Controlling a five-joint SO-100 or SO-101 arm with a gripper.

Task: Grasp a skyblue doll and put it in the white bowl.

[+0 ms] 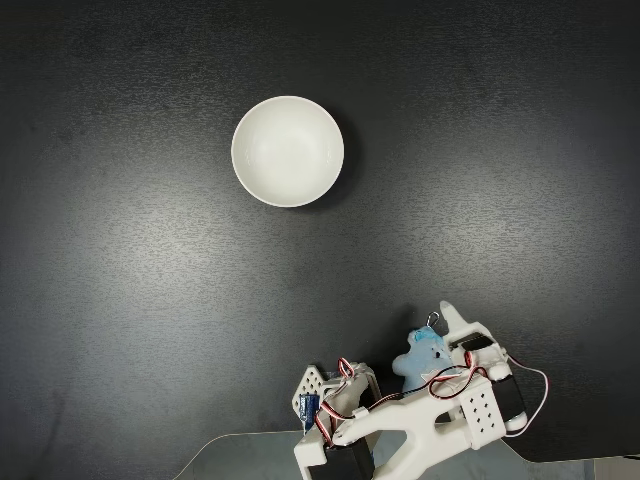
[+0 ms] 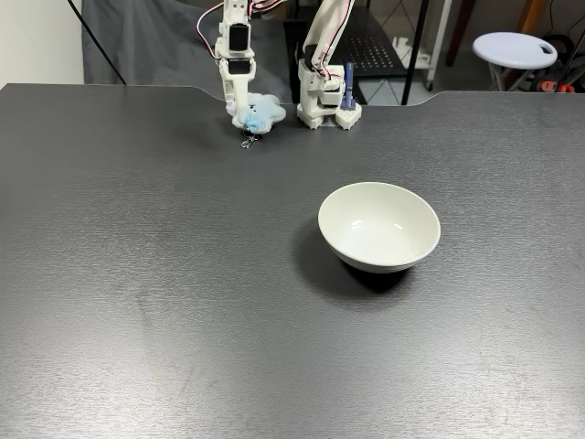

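Observation:
The skyblue doll (image 1: 421, 358) lies on the black table close to the arm's base, its metal clasp (image 1: 432, 320) pointing away from the base. My gripper (image 1: 437, 340) is down at the doll, with one white finger (image 1: 452, 318) pressed along its side. In a fixed view from the front, the gripper (image 2: 245, 110) stands over the doll (image 2: 259, 113), and the second finger is hidden behind the plush. I cannot make out whether the jaws have closed. The white bowl (image 1: 288, 151) stands apart near the table's middle, with nothing in it (image 2: 379, 226).
The arm's white base (image 2: 320, 105) with red and black wires stands at the table's edge beside the doll. Behind the table are a white stool (image 2: 515, 48) and a black shelf. Bare black tabletop (image 1: 130, 300) lies between doll and bowl.

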